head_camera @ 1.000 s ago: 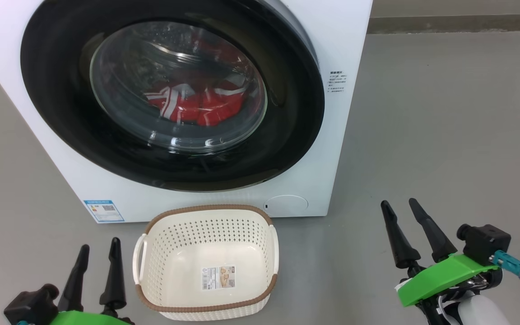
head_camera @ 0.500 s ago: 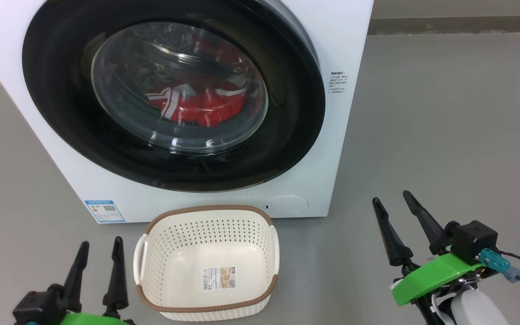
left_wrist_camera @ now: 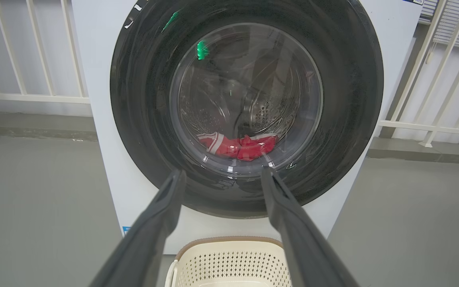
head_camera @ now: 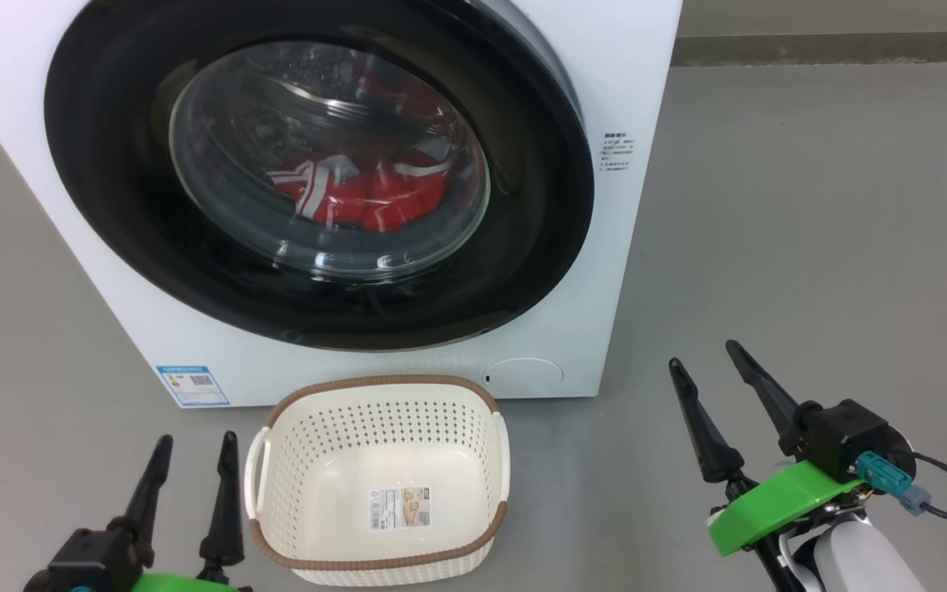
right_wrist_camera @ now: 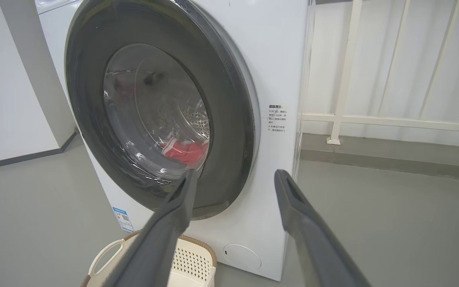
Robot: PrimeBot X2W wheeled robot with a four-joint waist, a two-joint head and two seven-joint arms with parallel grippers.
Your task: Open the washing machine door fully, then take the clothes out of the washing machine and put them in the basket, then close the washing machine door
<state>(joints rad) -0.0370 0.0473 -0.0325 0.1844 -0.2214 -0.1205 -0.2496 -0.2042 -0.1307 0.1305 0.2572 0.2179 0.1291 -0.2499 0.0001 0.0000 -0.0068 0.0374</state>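
Since a second ago the right jaws have crept forward and leftward, toward the washer (head_camera: 630, 82), and the left jaws have edged toward the basket (head_camera: 379, 382). Part of that shift may be the camera's, since the washer sits slightly differently too. Both pairs of jaws stand apart and hold nothing.

The door (head_camera: 523, 247) looks shut, ahead of and above both pairs. The clothes (head_camera: 358, 201) lie behind its glass, low in the drum (left_wrist_camera: 269, 115). The basket stands on the floor (head_camera: 810, 247) between the two pairs, just beside the left jaws and well apart from the right.

Opening the door seems to be the step in hand, and the right jaws look the likelier to do it. They should rise to the door's right edge, catch one finger behind the rim and pull along the door's swing, not straight back. I cannot tell where the handle or the hinge is, so the first tug should be gentle. The basket sits close under the door, so the left jaws should stay low and out of the sweep.

From the right wrist, the door shows at a slant, its rim standing proud of the white front, with a round flap (right_wrist_camera: 242, 256) below it. From the left wrist, the door shows square-on, so the drum's perforated wall is plain. Only the head view sets both pairs of jaws against the basket.
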